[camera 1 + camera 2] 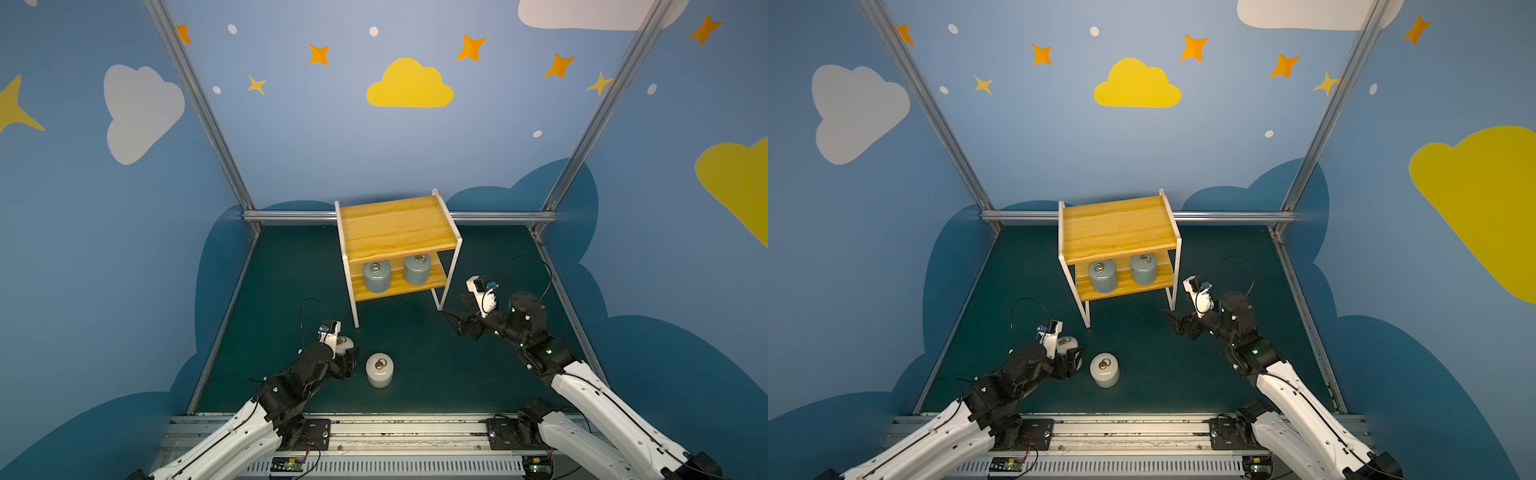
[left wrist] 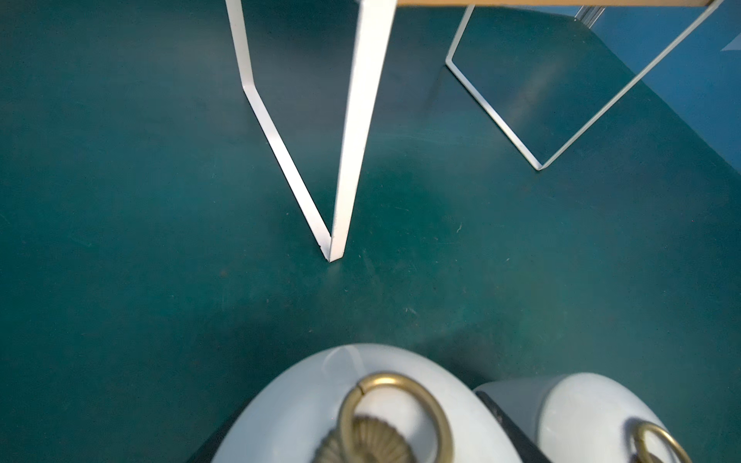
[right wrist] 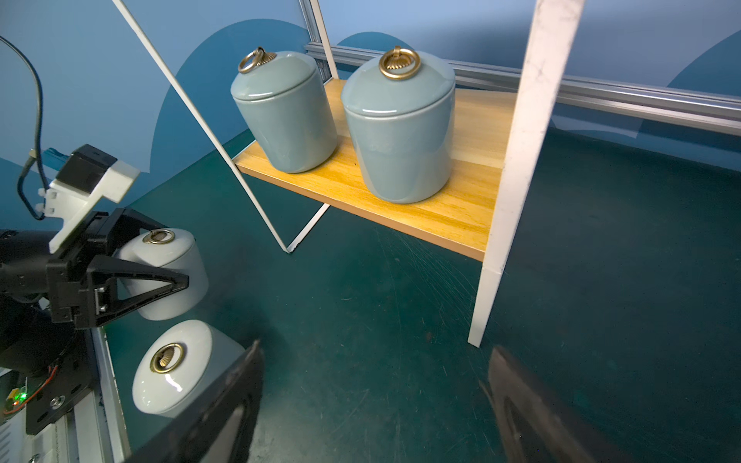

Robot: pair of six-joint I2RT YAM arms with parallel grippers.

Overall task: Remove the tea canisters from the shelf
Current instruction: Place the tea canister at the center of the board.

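The left gripper (image 1: 348, 353) is closed on a white canister (image 3: 168, 256). One black finger (image 3: 140, 280) is pressed flat against the near side of the body, below the shoulder. The opposite finger is hidden behind the jar. The canister is held between the fingers with its long axis roughly upright and its brass ring on top. Whether its base touches the table (image 1: 415, 353) cannot be told, as the wrist covers much of it in both top views. It is placed near the table's front edge, left of centre.

A second white canister (image 1: 379, 370) is set upright on the table just beside the held one, toward the centre and apart from the fingers.

The right gripper (image 3: 373, 401) is spread wide, and nothing is held or touched by its fingers (image 3: 232, 401). It is kept low over the table, just beside the front right leg of the shelf (image 1: 395, 226), and is pointed toward that leg.

The shelf is stood at the middle of the table's far edge. Two grey-blue canisters (image 1: 377, 276) are seen side by side on its lower board, both upright with rings up. They are well apart from both grippers.
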